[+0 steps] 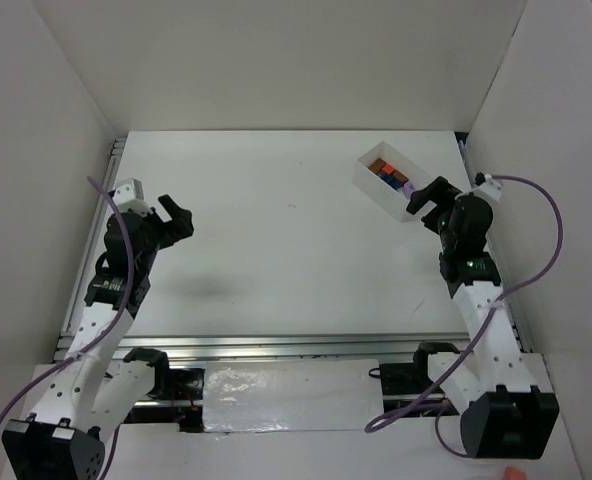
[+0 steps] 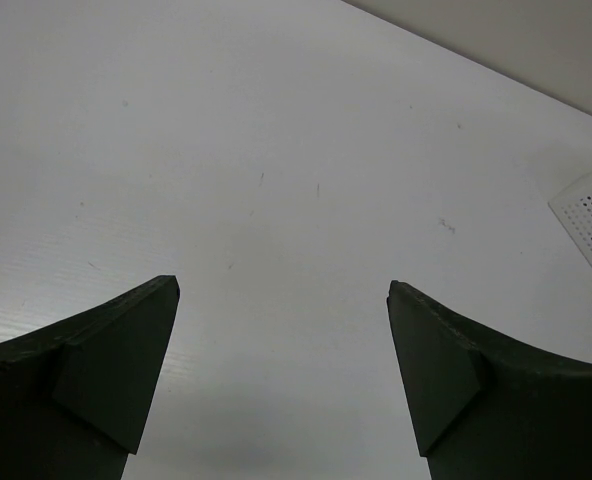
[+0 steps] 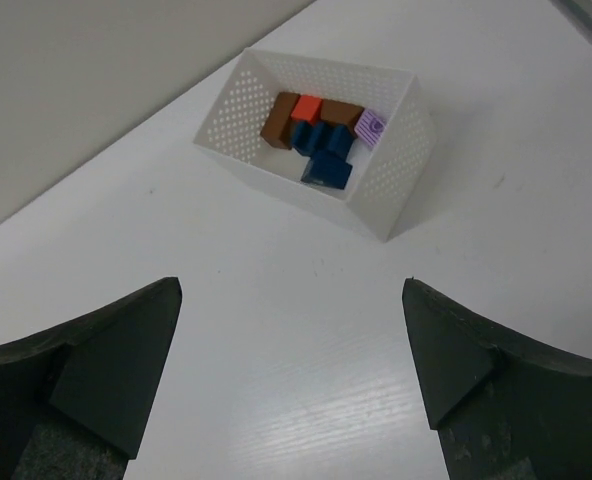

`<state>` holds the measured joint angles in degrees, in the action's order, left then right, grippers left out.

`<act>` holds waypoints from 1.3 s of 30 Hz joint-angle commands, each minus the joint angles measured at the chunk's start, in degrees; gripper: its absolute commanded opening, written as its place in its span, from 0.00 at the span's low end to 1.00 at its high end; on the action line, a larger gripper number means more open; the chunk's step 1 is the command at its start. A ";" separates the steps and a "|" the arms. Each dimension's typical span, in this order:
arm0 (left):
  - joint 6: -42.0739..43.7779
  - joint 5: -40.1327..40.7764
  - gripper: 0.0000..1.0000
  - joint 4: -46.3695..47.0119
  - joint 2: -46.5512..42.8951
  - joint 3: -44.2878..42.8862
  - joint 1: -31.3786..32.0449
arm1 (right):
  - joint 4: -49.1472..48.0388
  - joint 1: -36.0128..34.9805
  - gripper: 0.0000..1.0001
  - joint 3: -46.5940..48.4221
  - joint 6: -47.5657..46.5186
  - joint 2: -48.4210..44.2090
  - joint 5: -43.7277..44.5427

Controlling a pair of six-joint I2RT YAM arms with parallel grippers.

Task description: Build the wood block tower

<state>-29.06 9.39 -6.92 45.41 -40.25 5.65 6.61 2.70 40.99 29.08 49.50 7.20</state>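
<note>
wood blocks [image 3: 321, 140] unstacked. left gripper [image 2: 284, 290] at table [image 1: 276, 230] 9 o'clock, jaws wide, empty. right gripper [image 3: 291, 290] at 3 o'clock, jaws wide, empty. blocks heaped in white perforated tray [image 3: 401, 180] beyond it, 1 o'clock.

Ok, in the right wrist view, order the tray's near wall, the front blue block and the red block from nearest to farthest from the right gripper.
1. The tray's near wall, straight ahead of the right gripper.
2. The front blue block, inside, just behind that wall.
3. The red block, farther back in the tray.
</note>
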 commanded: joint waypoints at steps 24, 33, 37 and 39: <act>5.68 0.80 0.99 4.11 7.94 -2.11 -0.64 | 26.87 6.70 0.94 71.34 -44.36 73.90 -23.91; 6.03 0.11 0.99 5.25 11.45 -2.55 -0.73 | 25.74 6.79 0.71 67.99 -46.31 76.89 -15.82; 6.12 -0.42 0.99 5.07 12.95 -2.99 -0.64 | 23.63 6.71 0.56 68.08 -46.13 77.07 -13.71; 6.21 -0.25 0.99 4.64 13.39 -3.34 -0.73 | 23.18 6.44 0.53 67.73 -46.74 76.81 -12.83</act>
<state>-23.92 9.43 -4.64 58.48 -40.69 5.28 32.47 9.26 109.14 -16.49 126.26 -8.05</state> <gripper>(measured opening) 0.993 0.542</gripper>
